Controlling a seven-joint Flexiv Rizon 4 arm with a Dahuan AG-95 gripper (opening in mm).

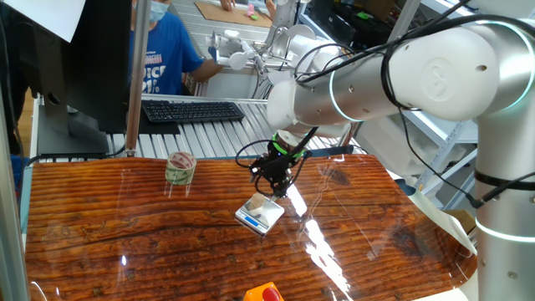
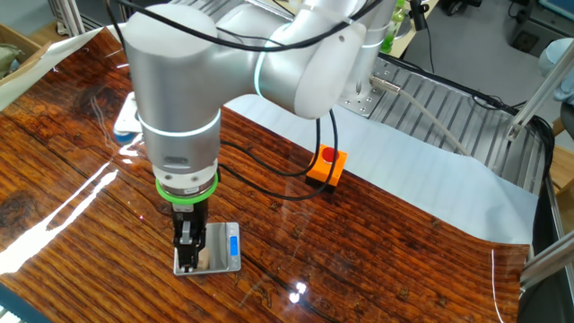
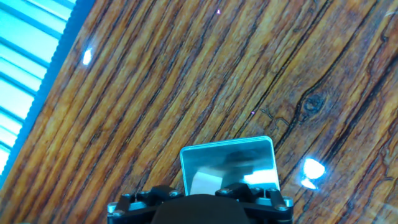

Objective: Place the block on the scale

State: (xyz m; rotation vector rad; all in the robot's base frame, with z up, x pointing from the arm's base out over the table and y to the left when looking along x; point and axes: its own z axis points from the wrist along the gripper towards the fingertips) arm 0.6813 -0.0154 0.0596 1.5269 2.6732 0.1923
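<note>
The scale [image 1: 261,216] is a small silver-grey square with a blue display strip, lying mid-table. It also shows in the other fixed view [image 2: 218,260] and in the hand view [image 3: 231,160]. The block [image 1: 258,203], a tiny tan cube, rests on the platform. In the hand view the block [image 3: 204,183] is pale and partly hidden by the hand's black body. My gripper [image 1: 278,189] hangs just above the scale, fingers pointing down and spread, holding nothing. In the other fixed view the gripper [image 2: 186,257] stands over the platform's left part.
A tape roll [image 1: 180,167] stands at the back left of the wooden table. An orange box with a red button [image 2: 326,166] sits near the table's edge. A black keyboard [image 1: 192,109] lies on the metal bench behind, where a person in blue stands.
</note>
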